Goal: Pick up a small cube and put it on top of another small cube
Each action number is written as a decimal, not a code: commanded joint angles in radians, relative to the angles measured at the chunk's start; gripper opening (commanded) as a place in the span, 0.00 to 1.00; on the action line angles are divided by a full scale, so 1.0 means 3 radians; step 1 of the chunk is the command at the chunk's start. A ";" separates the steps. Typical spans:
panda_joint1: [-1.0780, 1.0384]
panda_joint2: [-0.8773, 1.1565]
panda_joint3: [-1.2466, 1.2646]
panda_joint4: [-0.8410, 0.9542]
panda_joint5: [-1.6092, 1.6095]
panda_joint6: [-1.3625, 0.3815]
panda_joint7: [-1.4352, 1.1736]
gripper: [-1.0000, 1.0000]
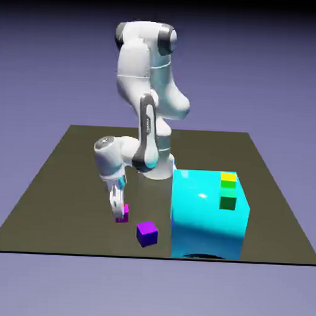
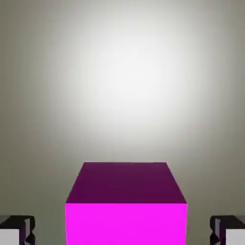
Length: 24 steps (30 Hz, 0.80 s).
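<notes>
The tiny magenta cube (image 1: 124, 216) rests on the table near the front, left of the middle in the exterior view. My gripper (image 1: 120, 212) is lowered over it, fingers on either side. In the hand view the magenta cube (image 2: 125, 210) fills the bottom middle. The two grey fingertips (image 2: 16, 230) sit at the lower corners, each with a gap to the cube's sides, so the gripper (image 2: 122, 234) is open around it without touching. The darker violet-purple cube (image 1: 147, 233) lies on the table just to the exterior view's right of the magenta one, slightly nearer the front edge.
A huge cyan block (image 1: 210, 218) stands right of the purple cube, close to the table's front edge. A small green cube (image 1: 228, 203) and a small yellow cube (image 1: 229, 179) sit on top of it near its right side.
</notes>
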State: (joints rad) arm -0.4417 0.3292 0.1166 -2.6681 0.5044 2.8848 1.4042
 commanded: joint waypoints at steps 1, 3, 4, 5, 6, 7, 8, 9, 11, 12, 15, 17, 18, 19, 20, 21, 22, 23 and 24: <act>0.0000 0.0000 0.0000 0.0000 0.0000 0.0000 0.0000 0.00; 0.0068 -0.0241 -0.0118 -0.0042 -0.0142 -0.0200 0.0116 0.00; 0.0103 -0.0362 -0.0177 -0.0062 -0.0213 -0.0300 0.0174 0.00; 0.0137 -0.0483 -0.0235 -0.0083 -0.0284 -0.0401 0.0232 0.00; 0.0171 -0.0603 -0.0294 -0.0104 -0.0355 -0.0501 0.0290 0.00; 0.0205 -0.0724 -0.0353 -0.0125 -0.0426 -0.0601 0.0348 0.00; 0.0225 -0.0794 -0.0387 -0.0137 -0.0467 -0.0659 0.0382 0.00; 0.0225 -0.0794 -0.0387 -0.0137 -0.0467 -0.0659 0.0382 0.00; 0.0146 -0.0748 -0.0146 0.0056 -0.0619 -0.0816 0.0419 0.00; 0.0106 -0.0726 -0.0025 0.0152 -0.0695 -0.0895 0.0438 0.00; -0.0013 -0.0657 0.0337 0.0440 -0.0923 -0.1131 0.0493 0.00; -0.0093 -0.0611 0.0579 0.0633 -0.1074 -0.1288 0.0530 0.00; -0.0132 -0.0588 0.0700 0.0729 -0.1150 -0.1367 0.0549 0.00; -0.0172 -0.0566 0.0821 0.0825 -0.1226 -0.1445 0.0567 0.00; -0.0212 -0.0543 0.0940 0.0921 -0.1301 -0.1523 0.0585 0.00; -0.0218 -0.0539 0.0960 0.0936 -0.1314 -0.1536 0.0588 0.00; -0.0218 -0.0539 0.0960 0.0936 -0.1314 -0.1536 0.0588 0.00; -0.0181 -0.0419 0.0927 0.0924 -0.1362 -0.1406 0.0620 0.00; -0.0144 -0.0298 0.0893 0.0911 -0.1411 -0.1277 0.0651 0.00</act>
State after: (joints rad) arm -0.4851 0.2398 0.3847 -2.3947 0.0826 2.5026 1.5985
